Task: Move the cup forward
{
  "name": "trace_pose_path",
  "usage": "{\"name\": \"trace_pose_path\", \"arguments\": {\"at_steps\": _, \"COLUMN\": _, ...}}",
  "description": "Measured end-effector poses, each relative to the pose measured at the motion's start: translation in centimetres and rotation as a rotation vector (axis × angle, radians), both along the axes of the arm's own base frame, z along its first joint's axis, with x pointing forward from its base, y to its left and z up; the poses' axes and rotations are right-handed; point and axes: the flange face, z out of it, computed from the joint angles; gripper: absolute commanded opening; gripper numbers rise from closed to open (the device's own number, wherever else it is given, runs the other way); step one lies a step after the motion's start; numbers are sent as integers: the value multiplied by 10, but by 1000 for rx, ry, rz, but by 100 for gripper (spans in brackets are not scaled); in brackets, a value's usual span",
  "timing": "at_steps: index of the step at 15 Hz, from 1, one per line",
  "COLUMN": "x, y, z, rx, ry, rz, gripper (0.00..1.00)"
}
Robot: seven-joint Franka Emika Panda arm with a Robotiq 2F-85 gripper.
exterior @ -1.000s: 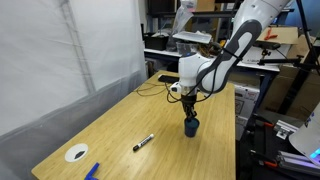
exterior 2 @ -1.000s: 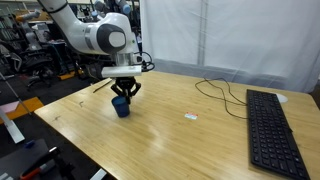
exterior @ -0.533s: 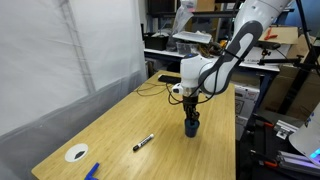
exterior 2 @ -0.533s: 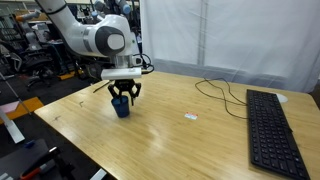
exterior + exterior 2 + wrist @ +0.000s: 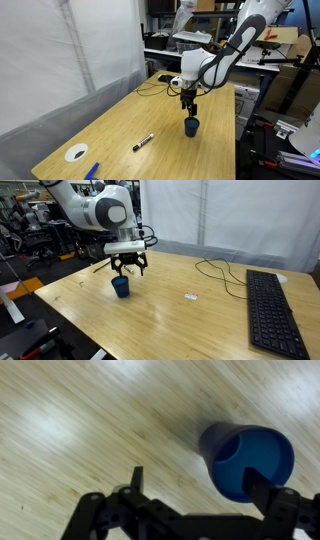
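- This looks like a robotics lab or workshop, not a home.
- A long wooden bench (image 5: 110,125) carries a black keyboard (image 5: 270,310) and a loose black cable (image 5: 215,272).
- A big white robot arm (image 5: 240,40) reaches over the bench.
- White plastic sheeting (image 5: 50,60) screens one side.
- Behind it stand shelves of gear (image 5: 165,45), cardboard boxes (image 5: 285,35) and more machinery (image 5: 30,230).

Exterior views: surface (image 5: 110,125) is viewed obliquely from above, from different sides, at middle distance.
Shared: cup (image 5: 191,126) and surrounding surface.
Wrist view: pointed straight down, close over cup.
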Motion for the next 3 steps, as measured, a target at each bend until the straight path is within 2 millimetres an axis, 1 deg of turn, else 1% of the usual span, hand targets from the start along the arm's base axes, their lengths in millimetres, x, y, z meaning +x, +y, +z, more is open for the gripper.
{"name": "trace_pose_path", "arguments": {"at_steps": 3, "x": 1, "y": -6, "z": 18, "rx": 0, "ry": -27, "rz": -18, "gripper": 100}}
